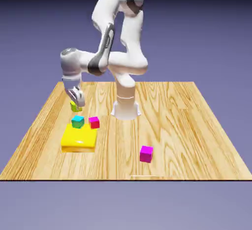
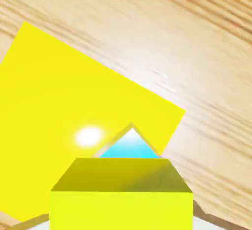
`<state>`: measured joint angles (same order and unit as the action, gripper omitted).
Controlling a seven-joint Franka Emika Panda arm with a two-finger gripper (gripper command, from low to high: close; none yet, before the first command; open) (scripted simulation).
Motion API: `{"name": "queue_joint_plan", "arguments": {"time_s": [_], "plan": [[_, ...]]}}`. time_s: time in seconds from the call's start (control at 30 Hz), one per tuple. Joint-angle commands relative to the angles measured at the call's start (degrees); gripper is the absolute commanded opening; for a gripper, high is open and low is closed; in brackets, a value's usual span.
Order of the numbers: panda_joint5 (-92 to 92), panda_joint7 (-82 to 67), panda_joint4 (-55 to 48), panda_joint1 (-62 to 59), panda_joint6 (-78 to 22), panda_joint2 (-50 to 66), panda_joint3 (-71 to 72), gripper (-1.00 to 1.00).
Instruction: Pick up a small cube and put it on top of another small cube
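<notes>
Lime small cube (image 1: 76, 107) sits clamped in the tool (image 1: 76, 105), lifted clear of the bench (image 1: 172, 126) just behind the teal-topped cube (image 1: 78, 122), presumably so it can be lowered on top. That target rests on the flat yellow block (image 1: 78, 138). The arm folds low, reaching toward the exterior view's left, hand pointing down.

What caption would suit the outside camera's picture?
White arm's gripper holds a lime cube above a teal-topped cube on a yellow block.
</notes>
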<state>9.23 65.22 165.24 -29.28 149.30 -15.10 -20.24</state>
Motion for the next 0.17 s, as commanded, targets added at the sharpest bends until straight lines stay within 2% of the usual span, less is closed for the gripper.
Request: {"name": "queue_joint_plan", "arguments": {"time_s": [0.0,0.03,0.07,0.13], "plan": [[-0.37,-0.32,0.42,0.18,2.45,2.08,-0.23,-1.0],[-0.51,-0.44,0.56,0.24,3.26,2.76,-0.31,-1.0],[-0.51,-0.44,0.56,0.24,3.26,2.76,-0.31,1.0],[-0.09,-0.08,0.14,0.05,0.79,0.68,-0.07,1.0]]}}
